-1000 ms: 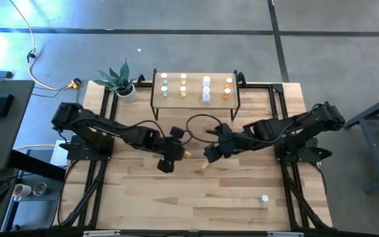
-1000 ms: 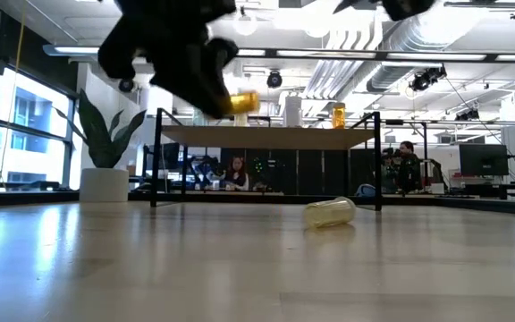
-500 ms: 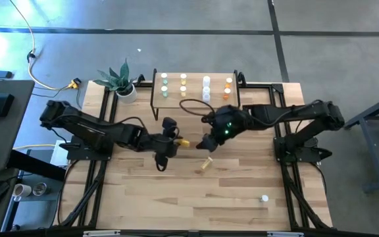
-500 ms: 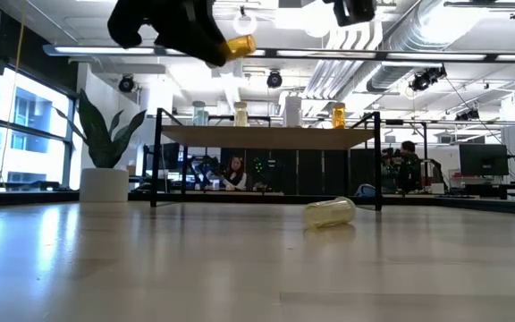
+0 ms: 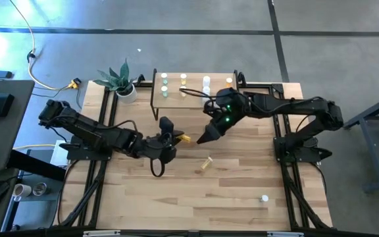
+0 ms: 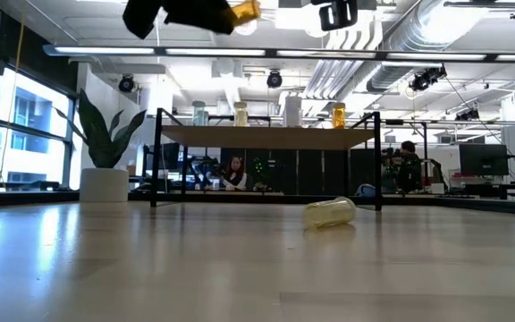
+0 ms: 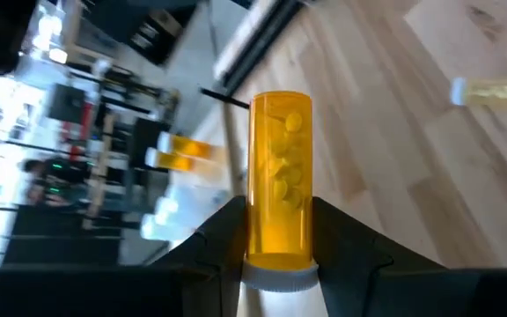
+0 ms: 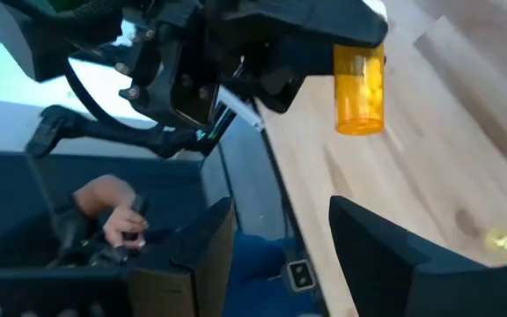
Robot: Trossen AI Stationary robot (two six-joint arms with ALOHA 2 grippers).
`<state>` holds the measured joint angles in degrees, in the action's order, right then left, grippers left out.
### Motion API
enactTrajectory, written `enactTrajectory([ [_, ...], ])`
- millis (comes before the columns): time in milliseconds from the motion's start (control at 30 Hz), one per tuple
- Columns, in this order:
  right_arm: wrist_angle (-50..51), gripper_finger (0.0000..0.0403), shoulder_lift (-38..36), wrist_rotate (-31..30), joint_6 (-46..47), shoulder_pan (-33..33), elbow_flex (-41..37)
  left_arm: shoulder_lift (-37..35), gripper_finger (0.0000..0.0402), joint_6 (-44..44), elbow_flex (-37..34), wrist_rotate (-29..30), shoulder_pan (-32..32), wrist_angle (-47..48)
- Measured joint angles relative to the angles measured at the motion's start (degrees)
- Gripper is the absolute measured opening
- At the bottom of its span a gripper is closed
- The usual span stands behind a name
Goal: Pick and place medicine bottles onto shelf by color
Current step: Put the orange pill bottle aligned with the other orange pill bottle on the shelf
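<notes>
Wood tabletop [image 5: 242, 191]: your left hand [image 7: 275, 231] grips an orange bottle [image 7: 281, 176] aloft. Right hand [image 5: 201, 139], just beside it, is parted and empty. Ahead, the shelf [image 5: 170, 99] holds sorted bottles. Left to place: one yellow bottle [image 5: 206, 163] lying below, one white bottle [image 5: 264, 198] well apart.

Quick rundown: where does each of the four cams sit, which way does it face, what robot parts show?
High: overhead, straight down; both arms, shelf, table.
Low: tabletop height, level toward the room; left gripper at top edge, lying yellow bottle.
Left wrist: on left arm, looking past its jaws, shut on the orange bottle.
Right wrist: on right arm, past its open jaws toward left gripper.
Shared: all four show the orange bottle.
</notes>
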<state>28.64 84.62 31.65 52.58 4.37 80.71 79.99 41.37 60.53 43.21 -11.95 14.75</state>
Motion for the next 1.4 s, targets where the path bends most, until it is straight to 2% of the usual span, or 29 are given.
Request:
enactTrajectory([
  [167,0.0,0.0179,0.0,5.4,2.3,1.7,0.0,0.0,0.0104,7.1,0.0,2.9,-1.1,-5.8],
  [400,-0.2,0.0179,0.0,9.2,6.8,2.2,0.0,0.0,0.0104,14.2,0.0,2.3,-1.8,-10.8],
  [767,-0.3,0.0179,0.0,8.6,12.3,2.1,0.0,0.0,0.0104,24.2,0.0,-2.0,-1.7,-18.9],
  [1033,-3.2,0.0179,0.0,6.9,17.2,2.1,0.0,0.0,0.0104,31.3,0.0,-2.7,-1.7,-21.9],
  [1200,-6.9,0.0179,0.0,5.9,19.0,2.1,0.0,0.0,0.0104,31.5,0.0,-3.8,-1.5,-22.3],
  [1400,-6.5,0.0179,0.8,5.5,19.0,1.7,0.0,0.0,0.0104,31.4,0.0,-3.7,-1.5,-22.4],
])
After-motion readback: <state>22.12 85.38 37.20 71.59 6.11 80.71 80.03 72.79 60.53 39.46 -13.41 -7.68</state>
